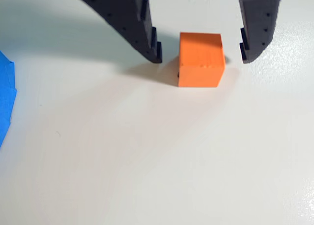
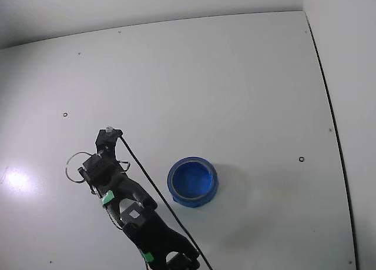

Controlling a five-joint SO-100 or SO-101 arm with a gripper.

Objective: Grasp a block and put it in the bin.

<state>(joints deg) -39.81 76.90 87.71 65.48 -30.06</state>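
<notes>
- I judge I'm at the grasp step: the black two-finger gripper [image 1: 201,57] hangs low over the white surface [image 1: 147,161], its fingers spread wide and holding nothing.
- The small orange plastic cube [image 1: 200,60] sits on the surface between the fingers, about midway in the wrist view, touching neither.
- Next I'd close squarely, lift, then carry it to the round blue bin [image 2: 192,182].

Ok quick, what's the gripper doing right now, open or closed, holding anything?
Gripper: open, holding nothing. In the wrist view its jaws stand on either side of the orange block, not closed on it.
</notes>
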